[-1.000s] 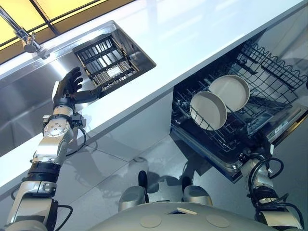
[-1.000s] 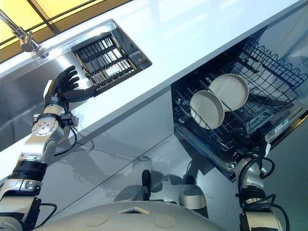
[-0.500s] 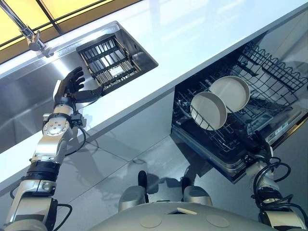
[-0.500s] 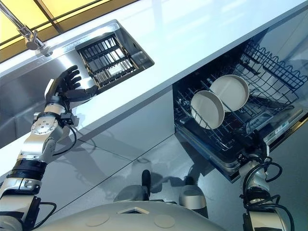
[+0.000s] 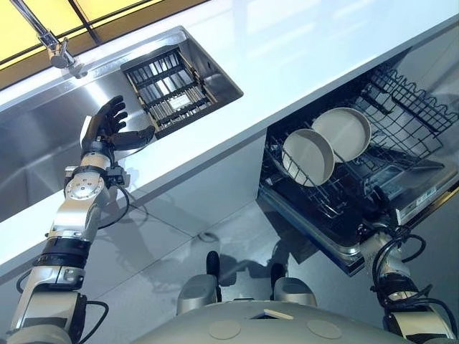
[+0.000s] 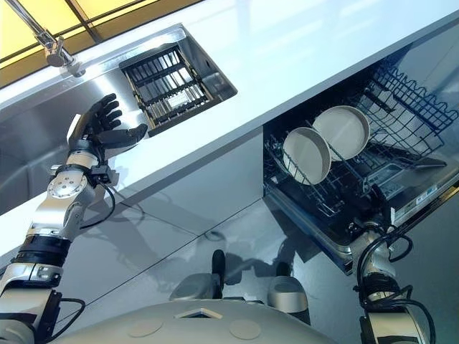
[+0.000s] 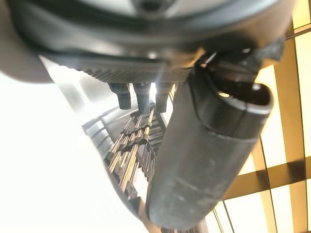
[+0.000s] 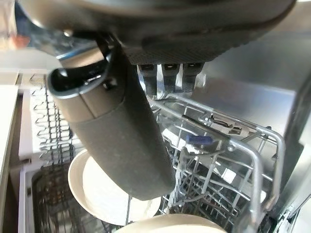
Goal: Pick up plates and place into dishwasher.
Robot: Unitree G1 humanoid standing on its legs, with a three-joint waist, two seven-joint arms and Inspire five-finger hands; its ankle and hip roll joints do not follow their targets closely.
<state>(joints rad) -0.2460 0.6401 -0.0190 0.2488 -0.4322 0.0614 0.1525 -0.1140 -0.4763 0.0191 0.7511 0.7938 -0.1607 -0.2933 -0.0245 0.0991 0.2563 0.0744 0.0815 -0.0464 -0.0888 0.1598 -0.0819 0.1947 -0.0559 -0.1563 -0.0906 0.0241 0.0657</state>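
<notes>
Cream plates (image 5: 308, 156) racked, left hand (image 5: 104, 130) splayed empty over sink (image 5: 36, 154), wrist view: right hand (image 8: 116, 131) open

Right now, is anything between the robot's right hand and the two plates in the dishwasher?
Yes: the wires of the dishwasher rack. The right hand is by the rack's front, and the two plates stand farther in, behind those wires. Nothing else visible is in the way.
</notes>
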